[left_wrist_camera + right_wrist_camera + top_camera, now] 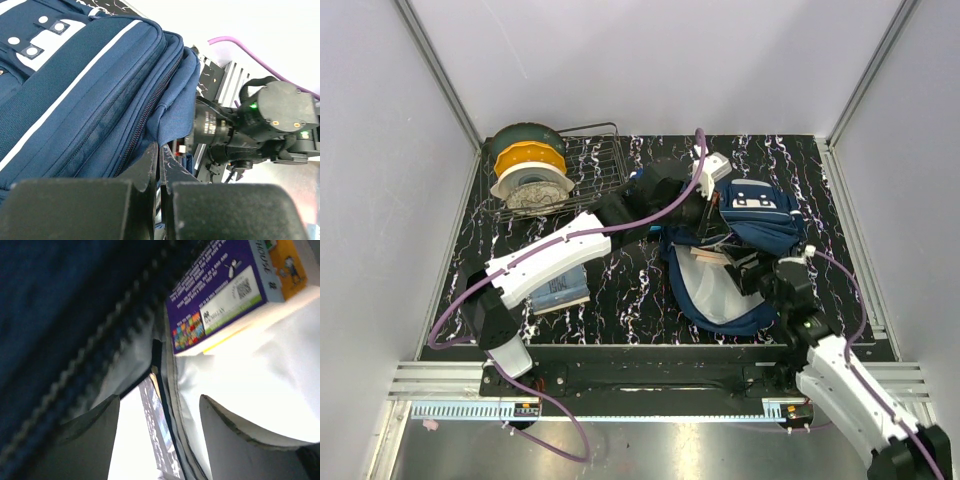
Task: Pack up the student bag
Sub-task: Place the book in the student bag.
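Item: student bag (760, 215), navy, lying right of centre on the table (630, 290), mouth towards the near edge, pale lining (720, 295) showing. Left gripper (159, 152): jaws together, apparently pinching a fold of the bag's fabric beside the zip (145, 115). Right gripper (160, 420): jaws apart at the mouth, the rim running between them (nothing clamped). Contents: purple-backed book (217, 297) on the lining. Hazards, judged: the thin pinch may slip, letting the mouth sag shut; the right fingers may snag the zip or drag the rim, shifting the bag.
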`<control>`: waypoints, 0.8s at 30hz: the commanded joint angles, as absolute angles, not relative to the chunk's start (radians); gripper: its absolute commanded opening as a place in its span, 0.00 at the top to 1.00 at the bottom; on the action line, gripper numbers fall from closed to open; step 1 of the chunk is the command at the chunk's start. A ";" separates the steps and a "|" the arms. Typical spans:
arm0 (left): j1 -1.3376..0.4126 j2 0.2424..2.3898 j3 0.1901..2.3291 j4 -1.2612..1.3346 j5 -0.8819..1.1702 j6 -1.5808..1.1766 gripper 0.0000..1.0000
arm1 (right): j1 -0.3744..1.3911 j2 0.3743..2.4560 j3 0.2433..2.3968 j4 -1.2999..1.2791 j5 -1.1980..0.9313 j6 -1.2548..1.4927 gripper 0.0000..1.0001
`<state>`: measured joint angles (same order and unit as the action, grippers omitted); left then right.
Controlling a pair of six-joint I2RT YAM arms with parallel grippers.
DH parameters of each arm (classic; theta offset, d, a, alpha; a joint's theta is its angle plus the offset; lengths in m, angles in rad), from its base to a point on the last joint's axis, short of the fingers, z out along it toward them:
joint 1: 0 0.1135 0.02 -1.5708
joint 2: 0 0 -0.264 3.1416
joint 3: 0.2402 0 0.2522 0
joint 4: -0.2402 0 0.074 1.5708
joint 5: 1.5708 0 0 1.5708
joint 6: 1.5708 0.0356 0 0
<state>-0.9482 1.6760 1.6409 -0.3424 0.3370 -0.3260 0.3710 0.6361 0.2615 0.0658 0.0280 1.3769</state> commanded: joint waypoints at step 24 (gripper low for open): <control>-0.879 1.422 1.488 -0.250 0.160 -0.307 0.01 | 0.370 0.307 0.701 -0.849 0.257 1.074 0.27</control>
